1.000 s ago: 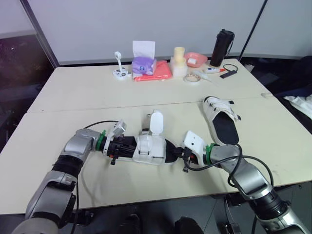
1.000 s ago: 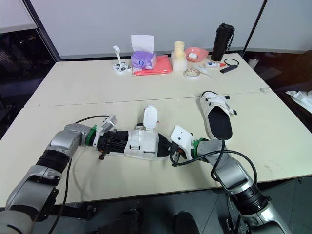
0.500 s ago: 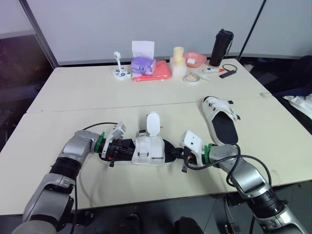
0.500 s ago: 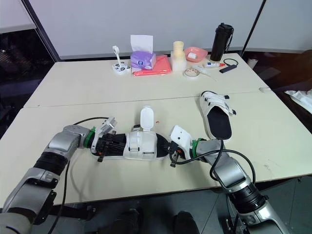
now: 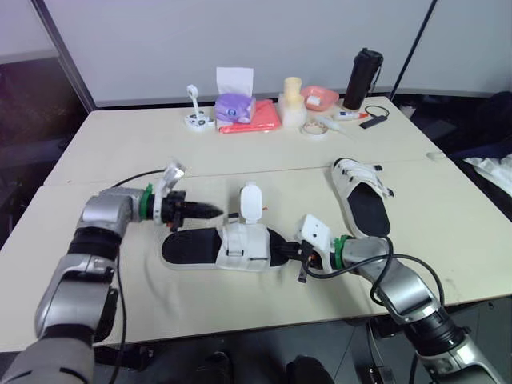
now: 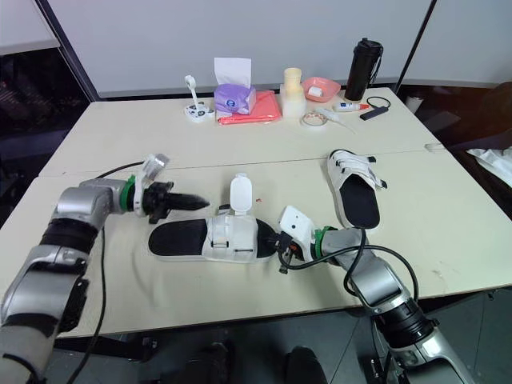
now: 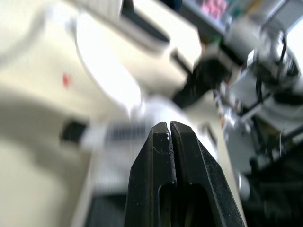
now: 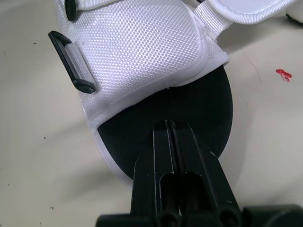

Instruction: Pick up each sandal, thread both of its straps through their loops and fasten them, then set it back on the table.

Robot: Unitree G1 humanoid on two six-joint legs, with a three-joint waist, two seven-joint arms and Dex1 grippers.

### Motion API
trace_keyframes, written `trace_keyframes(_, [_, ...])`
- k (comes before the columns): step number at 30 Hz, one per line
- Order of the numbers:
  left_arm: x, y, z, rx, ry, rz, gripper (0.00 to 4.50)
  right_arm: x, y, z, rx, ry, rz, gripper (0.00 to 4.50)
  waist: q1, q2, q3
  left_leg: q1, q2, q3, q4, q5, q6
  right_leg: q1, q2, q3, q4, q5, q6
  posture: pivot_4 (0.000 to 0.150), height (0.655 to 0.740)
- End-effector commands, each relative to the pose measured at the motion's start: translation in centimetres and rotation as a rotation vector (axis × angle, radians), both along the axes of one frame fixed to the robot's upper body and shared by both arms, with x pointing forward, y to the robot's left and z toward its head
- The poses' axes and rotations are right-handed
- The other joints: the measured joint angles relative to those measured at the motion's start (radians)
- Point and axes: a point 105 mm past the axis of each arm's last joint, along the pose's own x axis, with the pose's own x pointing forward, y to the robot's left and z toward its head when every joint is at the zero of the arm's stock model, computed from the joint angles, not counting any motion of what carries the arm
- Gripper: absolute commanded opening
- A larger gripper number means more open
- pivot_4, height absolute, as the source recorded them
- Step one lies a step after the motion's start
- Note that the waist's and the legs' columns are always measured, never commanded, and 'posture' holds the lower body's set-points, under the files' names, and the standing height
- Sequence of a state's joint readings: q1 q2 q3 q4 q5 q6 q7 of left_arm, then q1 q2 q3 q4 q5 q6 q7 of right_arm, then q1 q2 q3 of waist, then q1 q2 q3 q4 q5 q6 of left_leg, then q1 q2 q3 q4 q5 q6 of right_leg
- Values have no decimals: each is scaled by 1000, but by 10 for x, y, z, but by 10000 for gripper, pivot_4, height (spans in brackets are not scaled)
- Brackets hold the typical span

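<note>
A white sandal [image 5: 240,244] with a black insole lies flat on the table's near half, one strap flap [image 5: 251,200] standing upright. My left gripper [image 5: 216,212] hovers just beyond its heel end, fingers pressed together with nothing between them [image 7: 169,125]. My right gripper [image 5: 284,251] is at the toe end, shut, its tips resting on the black insole [image 8: 189,109] below the white mesh upper [image 8: 137,52] and a black loop [image 8: 71,61]. A second white sandal [image 5: 362,196] lies to the right with its straps across it.
Along the table's far edge stand a tissue box [image 5: 236,102], a red cloth [image 5: 254,118], a tape roll [image 5: 314,129], a pink bowl [image 5: 322,97] and a black bottle [image 5: 362,78]. A seam [image 5: 240,170] runs across the table.
My left gripper has left the sandal's heel end and moved away to the left and toward the far side. The sandal now lies flat. The right gripper stays at the toe.
</note>
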State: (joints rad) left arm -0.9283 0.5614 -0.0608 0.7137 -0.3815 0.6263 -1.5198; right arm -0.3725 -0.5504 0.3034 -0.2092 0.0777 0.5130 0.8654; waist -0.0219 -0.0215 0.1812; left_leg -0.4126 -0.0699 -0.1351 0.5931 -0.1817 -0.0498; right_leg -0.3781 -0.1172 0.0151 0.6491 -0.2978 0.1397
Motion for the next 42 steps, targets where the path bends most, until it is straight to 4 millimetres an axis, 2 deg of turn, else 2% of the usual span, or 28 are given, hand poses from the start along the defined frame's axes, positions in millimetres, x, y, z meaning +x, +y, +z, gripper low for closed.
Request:
trace_keyframes(1, [15,-10,8,-35,1,69,13618,-3,4,-11,-28,28,17,0,-3,0,0,0,0,0,0,0,0,0,0,0,0,0,0,1500,7400])
trace_keyframes(7, [30,-35,-1,-55,29,135,44624,-2,2,-10,-32,16,8,0,-9,0,0,0,0,1,0,0,0,0,0,0,0,0,0,1500,7400])
trace_keyframes(12, [30,-42,-14,-26,29,141,44884,-2,2,-9,-32,11,4,0,-13,0,0,0,0,1,0,0,0,0,0,0,0,0,0,1500,7400])
trace_keyframes(17, [34,-49,-15,-49,30,155,44884,-2,2,-9,-32,9,2,0,-14,0,0,0,0,1,0,0,0,0,0,0,0,0,0,1500,7400])
trace_keyframes(25, [51,-78,-3,-227,145,257,44884,1,3,-8,-31,4,2,0,-16,-1,0,0,0,0,1,0,0,1,0,0,0,0,1,1500,7400])
trace_keyframes(31, [64,-85,9,-350,222,353,44884,0,4,-8,-28,3,-2,0,-21,-1,0,0,-1,0,1,0,0,1,0,-1,0,0,1,1500,7400])
trace_keyframes(42, [70,-88,27,-449,247,385,44884,-2,5,-9,-23,8,-7,0,-21,-1,0,0,-1,0,1,0,0,1,0,-1,1,0,1,1500,7400])
